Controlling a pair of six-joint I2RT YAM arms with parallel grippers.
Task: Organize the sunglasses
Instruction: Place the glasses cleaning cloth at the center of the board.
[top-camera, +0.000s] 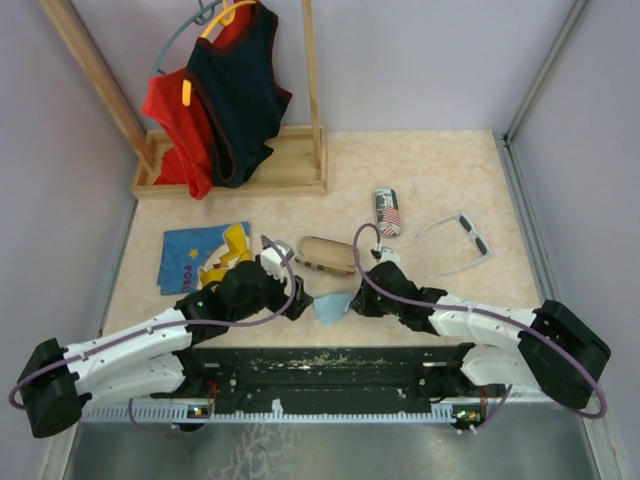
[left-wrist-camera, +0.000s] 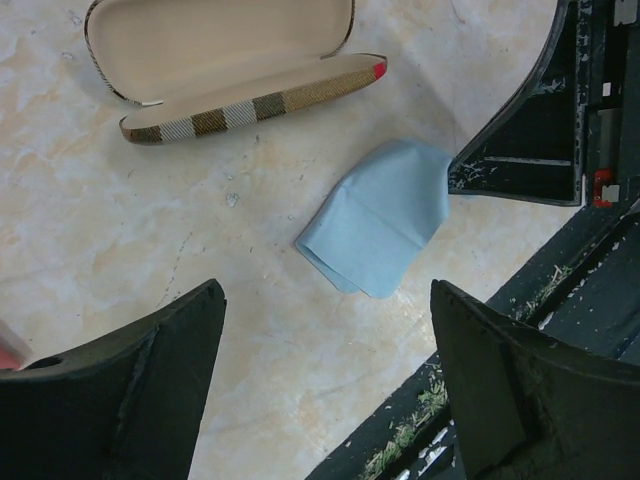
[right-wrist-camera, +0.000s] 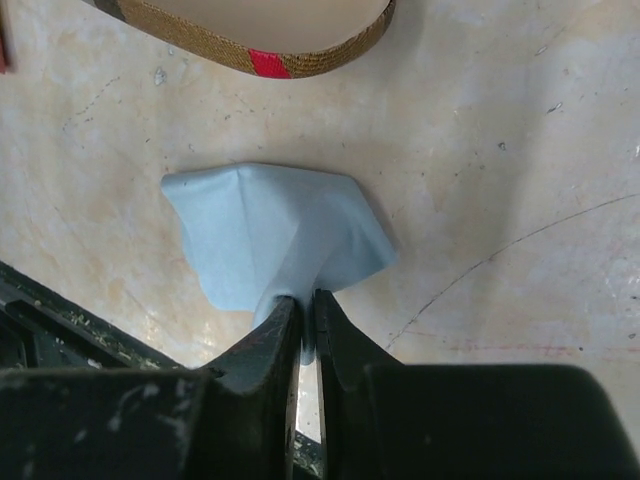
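White-grey sunglasses (top-camera: 474, 240) noted on the table (top-camera: 440, 170), right of the flag-print case (top-camera: 388, 211), arms apparently unfolded, well apart from both grippers; the dark brown pair could not be located. Left gripper (left-wrist-camera: 325, 300) observed with fingers spread wide, nothing between them, above the light-blue cloth (left-wrist-camera: 378, 218). Right gripper (right-wrist-camera: 307, 297) observed pinched on one edge of that cloth. Plaid case (left-wrist-camera: 230, 60) recorded as open and empty. The pair is judged light and rigid, with thin arms likely to be strained at the hinges and lenses smooth, easily smeared. A grasp across the frame front near the bridge is recommended, not on an arm.
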